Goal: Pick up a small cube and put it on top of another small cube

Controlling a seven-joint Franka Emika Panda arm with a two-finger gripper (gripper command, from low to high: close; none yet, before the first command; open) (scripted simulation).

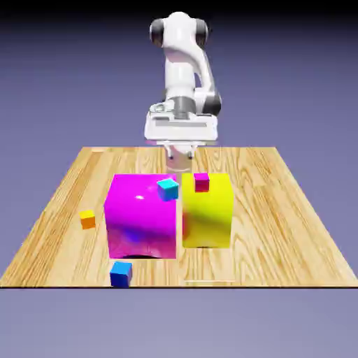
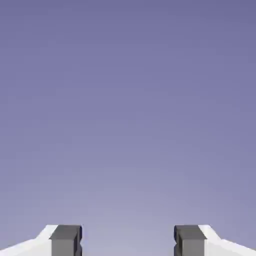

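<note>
Your gripper (image 2: pixel 128 241): one, fingers wide apart, nothing between. Your small orange-yellow cube (image 1: pixel 87 219): one, on the table (image 1: pixel 283 224), exterior view's left, nearer the camera than the gripper.

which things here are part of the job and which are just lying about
Job:
- orange cube
- one of cyan cube, small magenta cube, blue cube; unclear which

Lying about:
- big magenta block
- big yellow block
- two leftover cubes
</note>
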